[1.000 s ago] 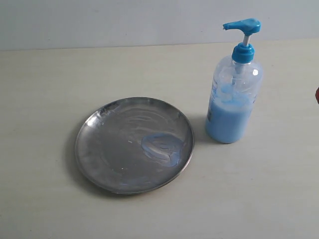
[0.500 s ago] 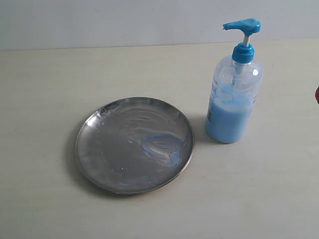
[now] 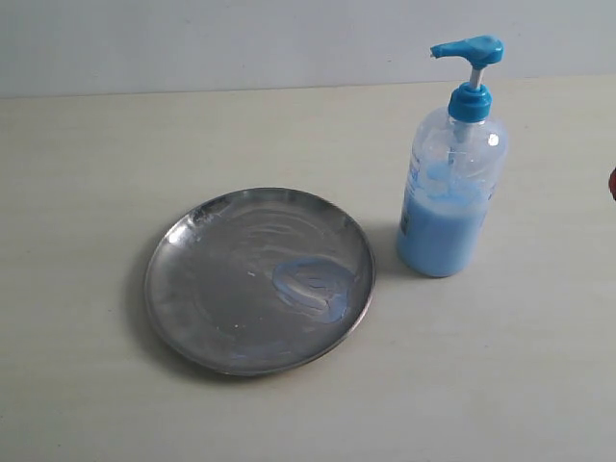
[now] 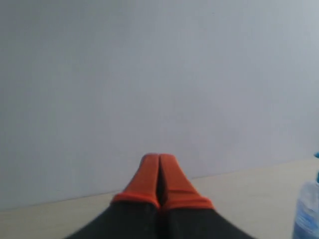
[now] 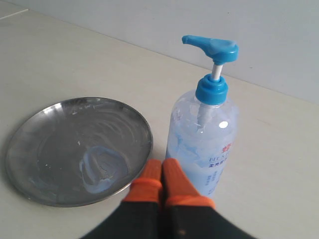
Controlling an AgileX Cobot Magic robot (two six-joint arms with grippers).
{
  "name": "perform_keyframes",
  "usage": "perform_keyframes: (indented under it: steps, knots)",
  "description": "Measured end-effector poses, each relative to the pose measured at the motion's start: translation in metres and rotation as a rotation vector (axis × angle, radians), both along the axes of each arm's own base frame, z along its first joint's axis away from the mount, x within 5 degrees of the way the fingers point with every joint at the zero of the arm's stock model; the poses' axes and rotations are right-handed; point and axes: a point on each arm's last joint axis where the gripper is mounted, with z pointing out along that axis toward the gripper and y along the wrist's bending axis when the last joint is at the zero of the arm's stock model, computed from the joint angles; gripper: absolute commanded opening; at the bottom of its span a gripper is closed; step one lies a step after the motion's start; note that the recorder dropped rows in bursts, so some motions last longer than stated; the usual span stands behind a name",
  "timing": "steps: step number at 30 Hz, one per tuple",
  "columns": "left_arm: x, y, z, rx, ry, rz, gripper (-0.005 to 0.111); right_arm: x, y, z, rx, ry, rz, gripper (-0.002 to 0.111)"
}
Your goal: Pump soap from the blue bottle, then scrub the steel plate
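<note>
Plate: the steel plate (image 3: 207, 289) lies flat on the pale surface (image 3: 87, 395), left of centre in the exterior view, its face streaky and reflective.
Soap: a thin bluish smear of soap (image 3: 310, 286) sits on the part of the plate nearest the bottle, and fainter whitish swirls cross the rest.
Bottle: the blue bottle (image 3: 448, 207) stands upright just beside the plate, on its right in the exterior view, and is not touching it. Light-blue liquid fills roughly its lower half.
Pump: the pump head (image 3: 469, 48) is raised, with its spout pointing towards the plate's side.
Left hand: the left hand (image 4: 159, 164) has its orange fingertips pressed together with nothing between them. It faces a plain wall (image 4: 149, 74), and an edge of the bottle shows at the side of its view.
Right hand: the right hand (image 5: 162, 169) is likewise closed tight and empty, its tips seen in front of the gap between the plate's rim and the bottle's base.
</note>
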Motion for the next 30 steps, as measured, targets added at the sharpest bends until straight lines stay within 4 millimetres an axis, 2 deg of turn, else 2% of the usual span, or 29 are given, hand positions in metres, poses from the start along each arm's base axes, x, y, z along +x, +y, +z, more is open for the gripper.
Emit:
perform_keyframes:
  steps: [8,21,25,30]
  knots:
    - [0.005,0.008,-0.047,-0.019,0.02,0.169,0.0,0.0,0.0,0.0,0.0,0.0,0.0,0.0]
    - [0.01,0.009,-0.12,-0.009,0.172,0.213,0.0,0.0,0.0,0.0,0.0,0.0,0.0,0.0]
    - [0.009,0.01,-0.134,-0.027,0.196,0.229,0.0,0.0,0.0,0.0,0.0,0.0,0.0,0.0]
    - [0.008,0.014,-0.139,-0.054,0.233,0.296,0.0,0.0,0.0,0.0,0.0,0.0,0.0,0.0]
